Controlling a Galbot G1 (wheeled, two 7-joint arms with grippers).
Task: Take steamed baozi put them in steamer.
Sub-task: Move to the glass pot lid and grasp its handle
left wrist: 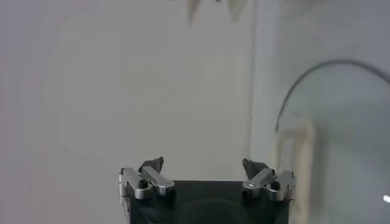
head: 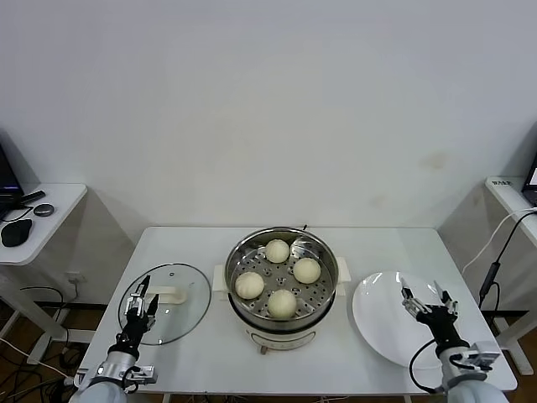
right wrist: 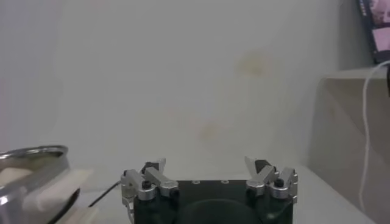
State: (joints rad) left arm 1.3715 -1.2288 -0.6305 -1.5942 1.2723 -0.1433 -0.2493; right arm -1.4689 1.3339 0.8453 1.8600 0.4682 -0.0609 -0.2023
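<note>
Head view first: the steamer (head: 281, 288) is parked right in the middle of the desk (head: 386, 243), a bit toward the front edge, so it can be reached equally from both sides. All four steamed baozi (head: 282, 303) are already sitting on the perforated tray inside, spread out and not stacked, which is presumably how steam is meant to get around them. The glass lid (head: 166, 303) has been left flat near the front-left corner, out of the pot's way, and the white plate (head: 388, 317) near the front-right corner has nothing on it. So the loading part looks done, as a guess.

The left gripper (head: 141, 305) is held well above the left part of the lid, fingers spread, nothing between them. The right gripper (head: 428, 304) is held over the plate's front-right part, also spread and empty. Both look pulled back to the front edge, well apart from the pot.

Left wrist view: the left gripper (left wrist: 203, 165) is seen with its fingertips wide apart and nothing held; the lid's rim (left wrist: 329, 67) is curving off beside it.

Right wrist view: same story, the right gripper (right wrist: 206, 165) is wide open and empty, and the steamer's steel rim (right wrist: 30, 153) can be made out off to one side, with a bit of bun showing inside.
</note>
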